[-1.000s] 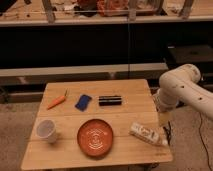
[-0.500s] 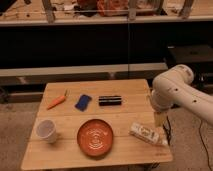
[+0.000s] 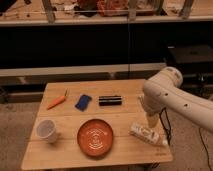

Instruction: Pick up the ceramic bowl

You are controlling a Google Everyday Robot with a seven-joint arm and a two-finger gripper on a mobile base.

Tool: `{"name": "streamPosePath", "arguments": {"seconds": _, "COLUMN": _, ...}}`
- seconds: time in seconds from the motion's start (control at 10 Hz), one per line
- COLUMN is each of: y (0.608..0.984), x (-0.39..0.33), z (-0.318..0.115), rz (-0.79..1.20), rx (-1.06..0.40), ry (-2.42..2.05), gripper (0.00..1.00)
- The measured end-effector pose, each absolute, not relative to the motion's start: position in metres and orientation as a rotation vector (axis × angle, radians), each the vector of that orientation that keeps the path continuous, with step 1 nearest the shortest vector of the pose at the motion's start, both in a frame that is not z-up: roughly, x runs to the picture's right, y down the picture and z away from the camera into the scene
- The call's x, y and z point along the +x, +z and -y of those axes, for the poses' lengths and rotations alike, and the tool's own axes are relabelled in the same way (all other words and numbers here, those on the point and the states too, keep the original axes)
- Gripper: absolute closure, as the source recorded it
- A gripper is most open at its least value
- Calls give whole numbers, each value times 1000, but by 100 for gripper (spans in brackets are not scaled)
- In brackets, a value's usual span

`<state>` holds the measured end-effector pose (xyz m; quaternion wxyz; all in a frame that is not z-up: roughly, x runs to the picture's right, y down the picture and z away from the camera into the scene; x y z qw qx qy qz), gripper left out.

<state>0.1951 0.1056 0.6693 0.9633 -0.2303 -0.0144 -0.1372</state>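
- The gripper (image 3: 151,121), jaws apart and empty, hangs above the white bottle (image 3: 146,134), near the ceramic bowl (image 3: 95,137).
- Risk: low travel toward the bowl may strike the bottle.

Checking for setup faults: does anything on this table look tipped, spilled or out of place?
Only the white bottle lies on its side, askew, near the table's right front corner, just below the end effector. The ceramic bowl and white cup sit upright; no spill shows.
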Motion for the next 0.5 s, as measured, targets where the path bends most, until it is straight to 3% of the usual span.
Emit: {"name": "streamPosePath", "arguments": {"seconds": 0.5, "y": 670, "x": 150, "z": -111, "rz": 92, "rx": -432, "ry": -450, "gripper": 20}}
